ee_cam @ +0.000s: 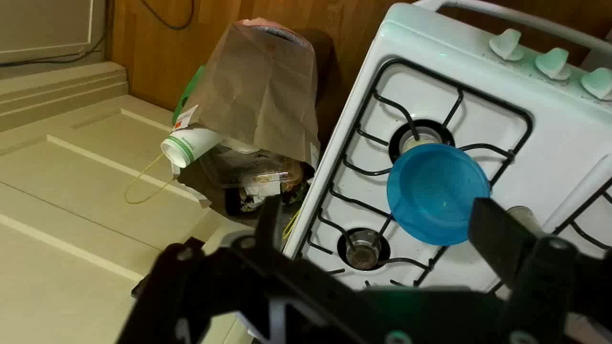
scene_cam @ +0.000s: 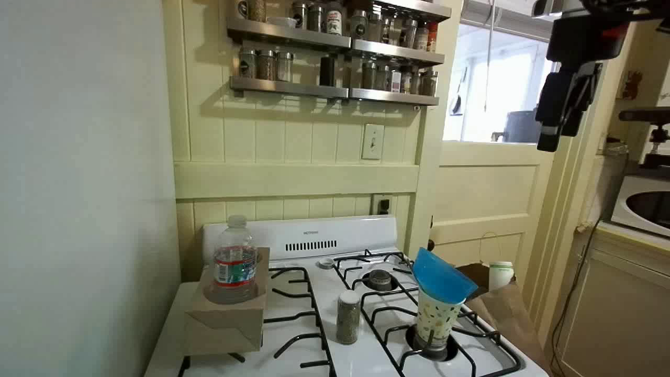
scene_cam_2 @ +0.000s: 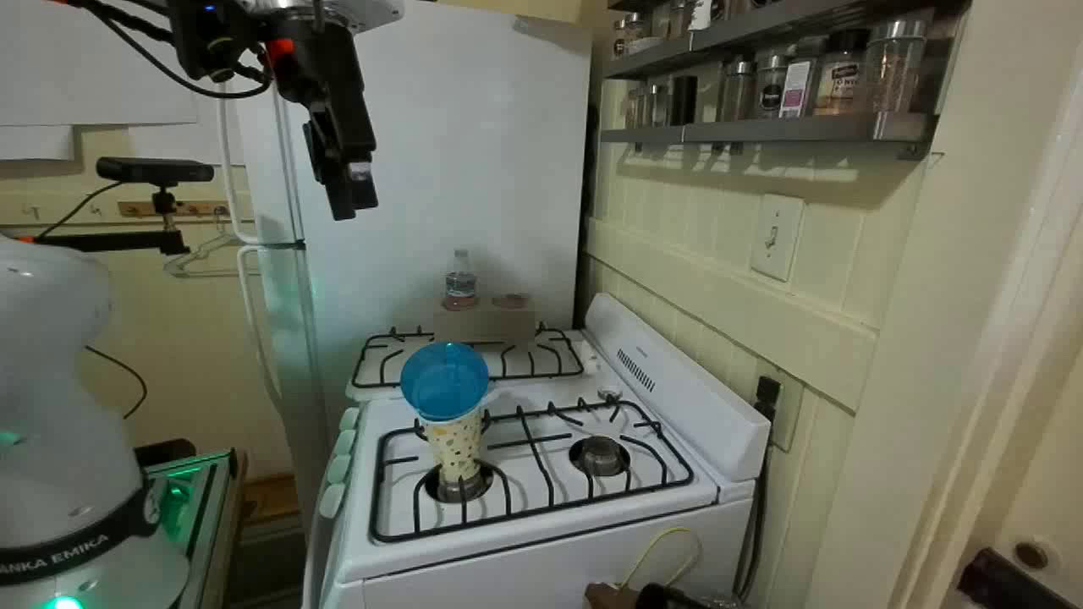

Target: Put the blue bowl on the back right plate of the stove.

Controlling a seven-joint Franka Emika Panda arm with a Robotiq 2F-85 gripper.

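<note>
The bowl point(scene_cam_2: 445, 382) sits tilted atop the cup point(scene_cam_2: 454, 447), over the front right burner point(scene_cam_2: 462, 489); the back right plate point(scene_cam_2: 602, 455) lies behind. The pincer point(ee_cam: 376, 205) hangs high above, fingers apart.

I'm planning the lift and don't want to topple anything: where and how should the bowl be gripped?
Probably by the raised rim, on the side away from the bag. Bring the open tool down from above, straddling it: the bowl rests tilted on the cup, leaving that part highest and exposed.
</note>
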